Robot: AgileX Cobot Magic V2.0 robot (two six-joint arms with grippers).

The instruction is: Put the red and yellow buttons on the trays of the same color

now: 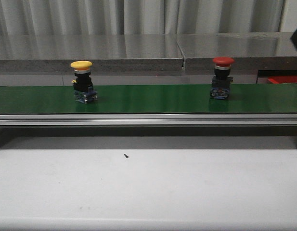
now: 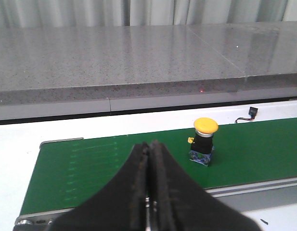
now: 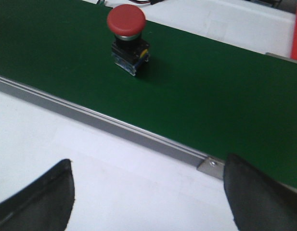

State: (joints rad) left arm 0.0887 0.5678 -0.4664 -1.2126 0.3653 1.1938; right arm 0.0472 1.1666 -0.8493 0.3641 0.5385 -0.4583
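A yellow button [image 1: 83, 81] stands upright on the left part of the green belt [image 1: 148, 98]; a red button [image 1: 222, 77] stands upright on the right part. In the left wrist view the yellow button [image 2: 204, 141] is ahead of my left gripper [image 2: 149, 147], whose fingers are pressed together with nothing between them. In the right wrist view the red button [image 3: 127, 38] stands on the belt well beyond my right gripper [image 3: 148, 166], which is wide open over the white table. A red tray [image 1: 285, 79] shows at the far right behind the belt. No yellow tray is in view.
The belt runs across the table with a metal rail [image 1: 148, 119] along its front edge. A grey stone ledge [image 1: 90, 50] lies behind it. A tiny dark speck [image 1: 125, 155] sits on the white table [image 1: 148, 187] in front.
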